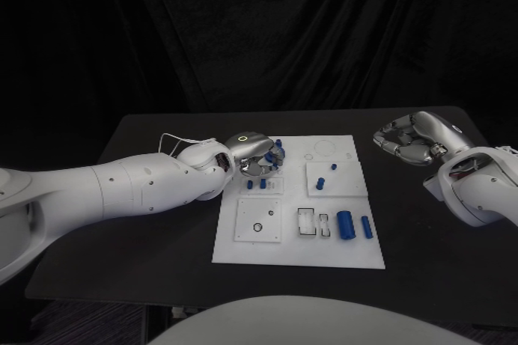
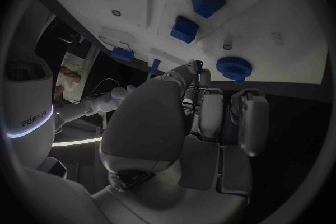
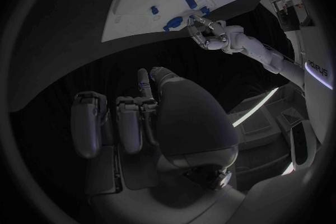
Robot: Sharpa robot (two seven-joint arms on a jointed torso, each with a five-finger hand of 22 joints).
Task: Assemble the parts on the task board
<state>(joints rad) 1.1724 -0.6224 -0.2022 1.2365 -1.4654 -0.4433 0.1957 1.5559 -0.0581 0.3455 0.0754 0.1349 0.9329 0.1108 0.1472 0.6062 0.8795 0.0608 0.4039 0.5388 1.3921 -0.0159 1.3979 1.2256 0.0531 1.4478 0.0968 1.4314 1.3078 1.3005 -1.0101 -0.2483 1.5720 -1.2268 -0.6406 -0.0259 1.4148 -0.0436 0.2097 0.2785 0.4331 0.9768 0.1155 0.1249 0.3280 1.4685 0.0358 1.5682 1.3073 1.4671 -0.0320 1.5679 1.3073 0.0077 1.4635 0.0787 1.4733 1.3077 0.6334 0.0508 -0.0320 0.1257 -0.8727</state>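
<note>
Task board (image 1: 324, 248): white plate at the middle of the black table (image 1: 141, 233), carrying blue parts, among them a large cylinder (image 1: 346, 224) and a slimmer peg (image 1: 366, 226) near its right edge. Left hand (image 1: 254, 156): over the board's upper left corner, fingers curled inward; whether they pinch a part cannot be told. Right hand (image 1: 408, 141): well right of the board, above the table, fingers curled on nothing.

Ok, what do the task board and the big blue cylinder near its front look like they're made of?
Task board: looks like matte white plastic or painted sheet, an even flat surface without glare. Big blue cylinder: probably smooth plastic, with uniform saturated blue and a faint sheen along its length; it could be printed or moulded, I cannot tell which.
</note>
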